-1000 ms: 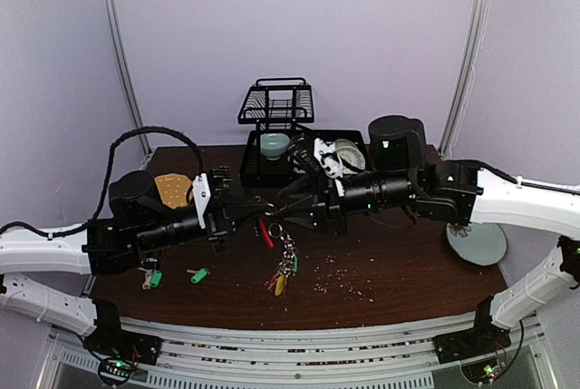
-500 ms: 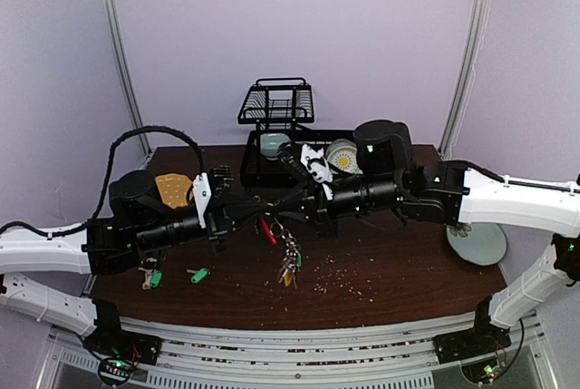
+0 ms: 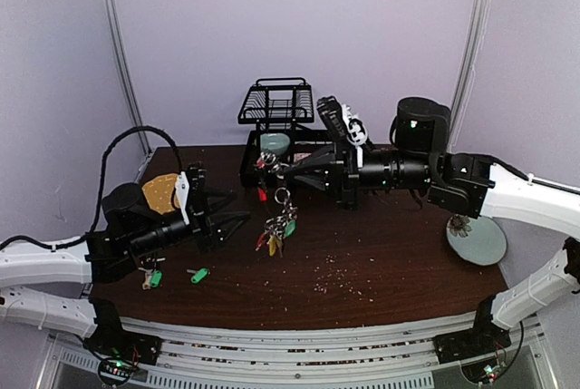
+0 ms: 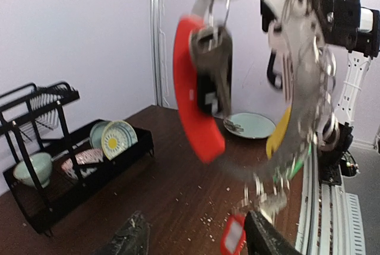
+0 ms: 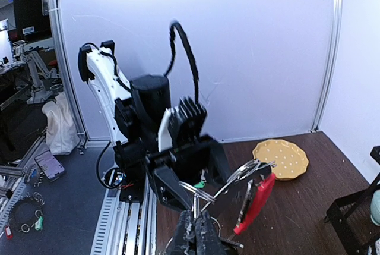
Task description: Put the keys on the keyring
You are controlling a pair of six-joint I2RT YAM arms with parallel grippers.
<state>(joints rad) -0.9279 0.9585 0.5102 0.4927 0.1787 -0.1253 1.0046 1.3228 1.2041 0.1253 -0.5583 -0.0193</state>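
Right gripper [image 3: 283, 170]: reaches in from 3 o'clock, above the middle of the table [image 3: 390, 262]. In the right wrist view [image 5: 193, 231] its jaws are pressed together on the wire of the keyring [image 5: 237, 178].

Keyring: held off the table surface in the right claw. Its red arc [image 3: 262, 193] sits just under the grip, and a cluster of silver keys and coloured tags [image 3: 276, 226] dangles below. In the left wrist view the ring [image 4: 297, 88] and the red arc [image 4: 193, 100] are blurred.

Left gripper [image 3: 234, 209]: lies low at 9 o'clock, pointing towards the hanging cluster. Its jaws stand apart with nothing between them. The left wrist view [image 4: 196, 237] shows both fingers [image 4: 127, 240] at the bottom edge, with the keyring beyond them and not in contact.

Loose keys: a green-tagged key [image 3: 199, 274] lies flat on the table at 8 o'clock. A second key with a green tag [image 3: 152, 277] lies just under the left arm.

Other items: dish rack [image 3: 276, 103] at 12 o'clock, pale plate [image 3: 478, 242] at 3 o'clock, yellow disc [image 3: 161, 191] at 10 o'clock, crumbs [image 3: 340, 276] scattered towards 5 o'clock.
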